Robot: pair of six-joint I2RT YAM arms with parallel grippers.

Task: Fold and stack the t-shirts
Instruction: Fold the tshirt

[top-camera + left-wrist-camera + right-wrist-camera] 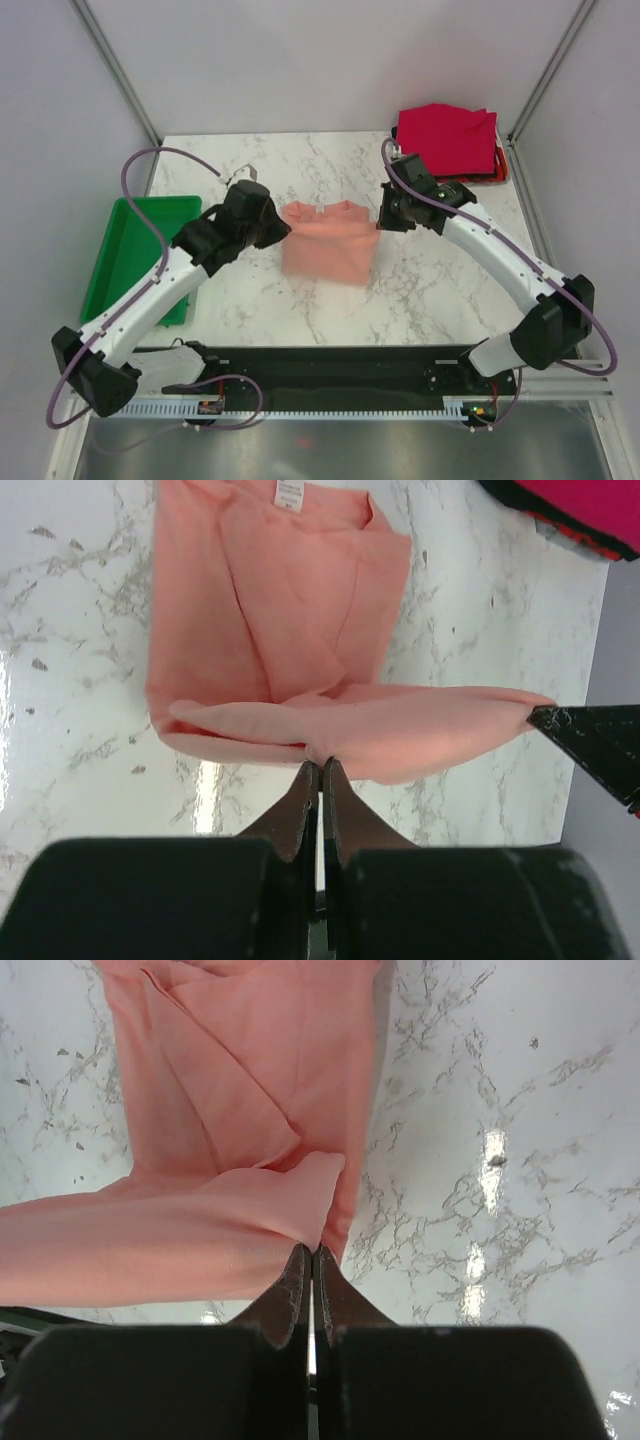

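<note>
A salmon-pink t-shirt (328,243) lies partly folded in the middle of the marble table, its near edge lifted between the two arms. My left gripper (284,229) is shut on that raised edge at its left end (321,762). My right gripper (379,224) is shut on the same edge at its right end (312,1248). The lifted fold (400,730) hangs above the rest of the shirt (250,1070), which rests flat on the table. A stack of folded t-shirts (447,140), crimson on top with orange-red and black edges showing below, sits at the far right corner.
A green plastic tray (120,262) stands at the table's left edge beside the left arm. Bare marble (440,290) shows in front of and to the right of the pink shirt. Frame posts rise at both back corners.
</note>
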